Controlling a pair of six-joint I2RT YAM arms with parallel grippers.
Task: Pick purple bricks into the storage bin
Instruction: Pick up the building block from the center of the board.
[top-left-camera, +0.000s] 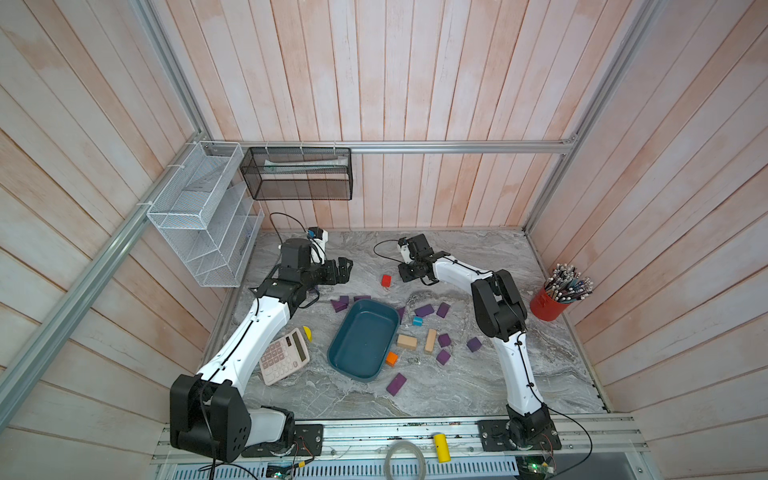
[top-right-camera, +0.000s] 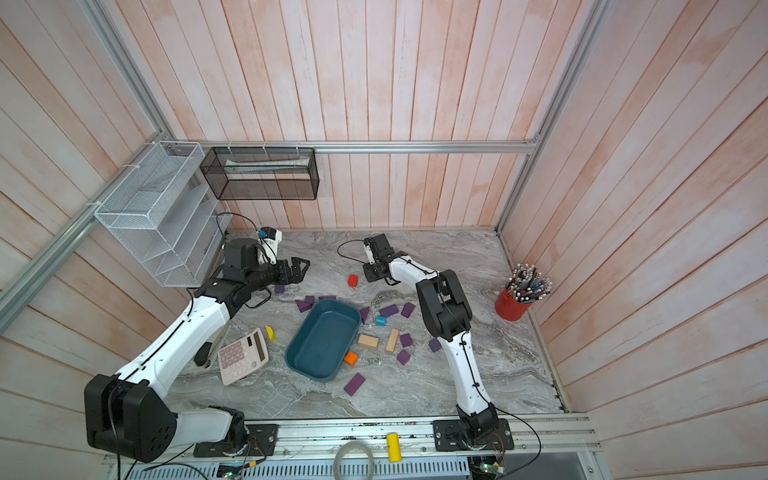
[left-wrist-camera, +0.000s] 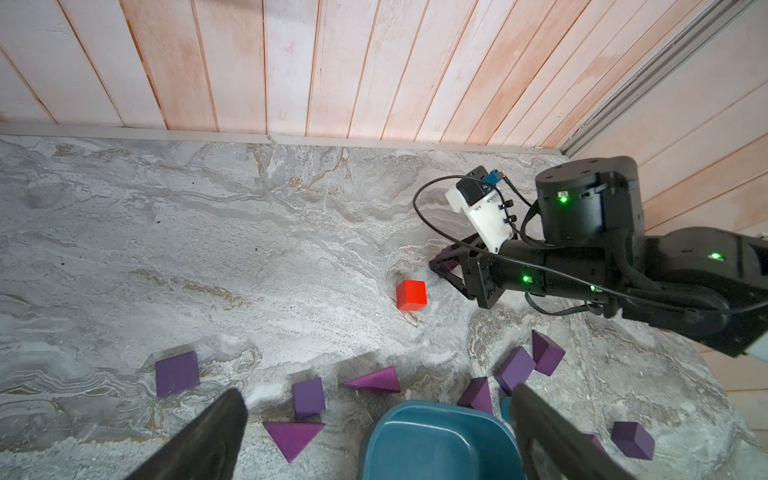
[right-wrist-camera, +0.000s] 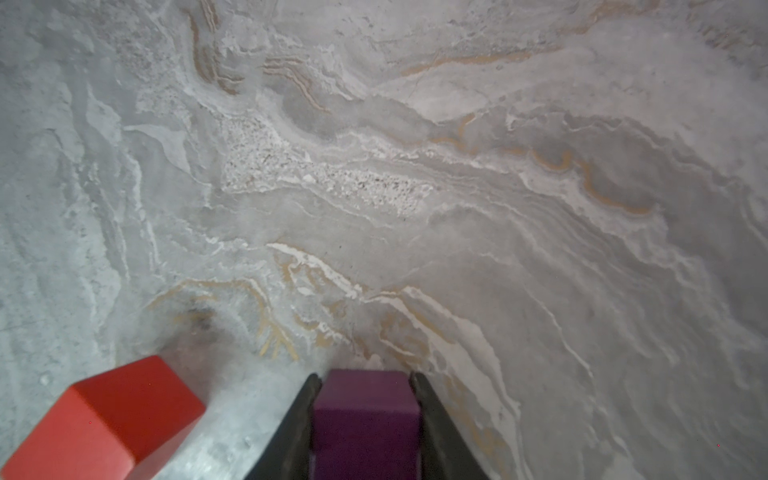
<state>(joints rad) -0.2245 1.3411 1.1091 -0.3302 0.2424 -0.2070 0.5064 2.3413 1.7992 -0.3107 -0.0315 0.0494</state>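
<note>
The left arm (top-left-camera: 257, 332) angles forward from its base, and the left gripper (top-left-camera: 344, 271) points toward the middle of the table with its jaws spread wide. The right arm (top-left-camera: 515, 357) folds at the elbow and reaches far forward. The right gripper (right-wrist-camera: 365, 379) is tipped down, its fingers (right-wrist-camera: 299, 415) pressed against both sides of a purple brick (right-wrist-camera: 365, 419).

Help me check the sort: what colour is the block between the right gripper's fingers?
Dark purple block; right wrist view shows it best.

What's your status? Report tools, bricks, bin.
Left tool open, holding nothing. Right tool closed on purple brick, down at the table. Storage bin empty. Red cube close beside that grip, apart.
</note>
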